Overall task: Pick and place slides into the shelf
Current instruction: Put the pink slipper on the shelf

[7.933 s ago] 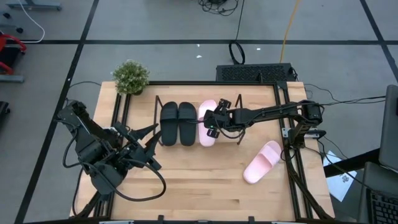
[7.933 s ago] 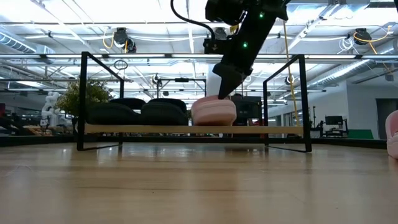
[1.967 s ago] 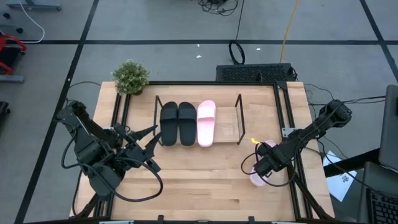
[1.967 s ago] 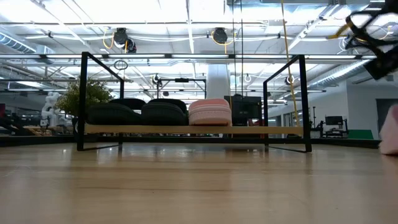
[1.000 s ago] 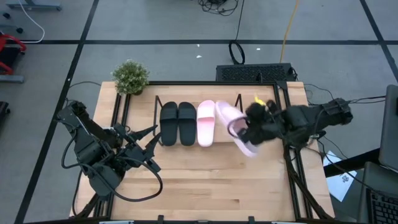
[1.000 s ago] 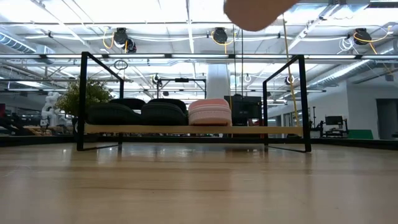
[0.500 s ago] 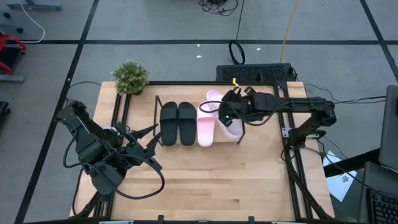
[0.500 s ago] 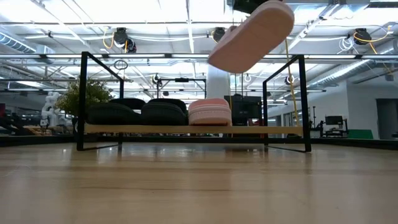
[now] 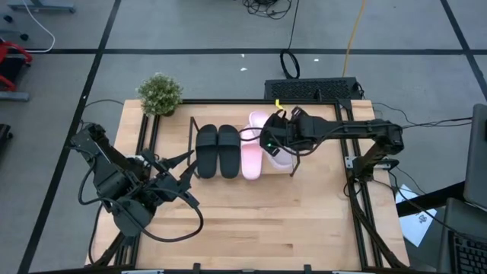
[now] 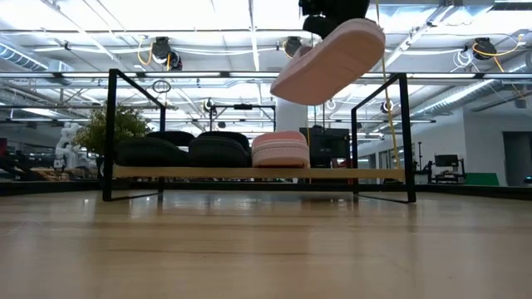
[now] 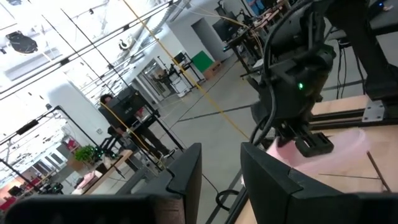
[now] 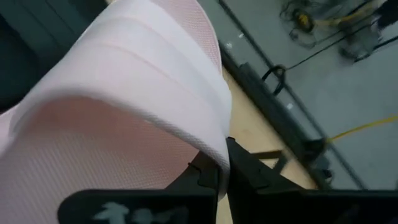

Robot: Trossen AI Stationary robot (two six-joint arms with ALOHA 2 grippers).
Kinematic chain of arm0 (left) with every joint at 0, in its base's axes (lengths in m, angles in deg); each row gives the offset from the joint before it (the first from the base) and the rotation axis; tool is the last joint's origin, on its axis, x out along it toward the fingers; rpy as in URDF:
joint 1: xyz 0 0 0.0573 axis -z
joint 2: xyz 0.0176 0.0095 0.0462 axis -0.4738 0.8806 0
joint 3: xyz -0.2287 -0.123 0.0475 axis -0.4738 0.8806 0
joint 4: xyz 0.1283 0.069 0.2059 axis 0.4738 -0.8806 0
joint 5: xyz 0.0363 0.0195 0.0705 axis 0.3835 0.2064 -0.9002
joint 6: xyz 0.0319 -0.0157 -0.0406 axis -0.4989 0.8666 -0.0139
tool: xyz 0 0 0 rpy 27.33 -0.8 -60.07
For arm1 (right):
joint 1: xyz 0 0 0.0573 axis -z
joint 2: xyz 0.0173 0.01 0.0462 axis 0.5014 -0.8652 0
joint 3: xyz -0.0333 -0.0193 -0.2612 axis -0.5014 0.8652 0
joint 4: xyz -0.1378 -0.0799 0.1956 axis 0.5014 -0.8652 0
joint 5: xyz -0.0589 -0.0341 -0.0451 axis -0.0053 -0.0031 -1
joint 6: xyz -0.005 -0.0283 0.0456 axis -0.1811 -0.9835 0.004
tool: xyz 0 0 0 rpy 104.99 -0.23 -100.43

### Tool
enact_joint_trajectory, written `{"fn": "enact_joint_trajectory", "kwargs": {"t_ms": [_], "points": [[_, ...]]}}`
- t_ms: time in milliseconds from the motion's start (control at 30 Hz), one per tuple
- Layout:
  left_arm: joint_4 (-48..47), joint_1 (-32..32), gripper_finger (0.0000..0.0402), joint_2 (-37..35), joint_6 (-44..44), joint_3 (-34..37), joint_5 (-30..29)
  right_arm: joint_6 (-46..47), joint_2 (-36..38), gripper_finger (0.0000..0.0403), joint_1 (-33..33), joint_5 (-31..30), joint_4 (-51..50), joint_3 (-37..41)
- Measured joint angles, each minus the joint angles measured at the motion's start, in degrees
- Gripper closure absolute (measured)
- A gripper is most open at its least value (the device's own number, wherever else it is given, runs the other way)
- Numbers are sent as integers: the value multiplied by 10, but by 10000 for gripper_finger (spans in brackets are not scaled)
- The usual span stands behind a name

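The shelf [image 9: 192,144] of black rods holds the black pair [image 9: 218,151] and one pink slide [image 9: 253,155], which rest side by side on its base, also seen in the low view [image 10: 281,149]. My right gripper [image 9: 276,139] is shut on the second pink slide [image 10: 328,63] and holds it in the air above the shelf's right part. My left gripper [image 9: 183,181] waits open over the table's left half, touching nothing; its fingers show apart in the left wrist view [image 11: 221,171]. My right gripper holds the second pink slide by its broad strap [image 12: 186,118], pinched at the strap's edge between the two fingers [image 12: 244,169]. It comes from above. The slide is lifted clear of shelf and table and hangs tilted, one end higher than the other [image 10: 366,35].
A potted plant [image 9: 160,93] stands at the table's far left corner. The shelf's right end rods [image 9: 293,143] stand beside the held slide. Bare wood [image 9: 259,221] lies between the shelf and the near edge. Cables and a black box [image 9: 312,89] lie beyond the far edge.
My right gripper has carried the pink slide from right of the shelf toward the table's left and far edge, until it is over the shelf's right part. The slide has turned about, lying more nearly parallel to the shelved ones, and has risen off the table. The left arm kept still.
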Motion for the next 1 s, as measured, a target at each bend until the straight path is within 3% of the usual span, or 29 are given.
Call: {"fn": "enact_joint_trajectory", "kwargs": {"t_ms": [167,433,567,1000], "points": [[0,0,284,0,-4,0,0,-4,-2,403,12,-23,-68,-60],[0,0,284,0,-24,0,0,91,-35,403,24,-7,-196,-178],[0,0,284,0,-34,0,0,110,-60,403,24,33,-195,-182],[0,0,284,0,-46,0,-1,103,-143,403,39,14,-195,-182]]}}
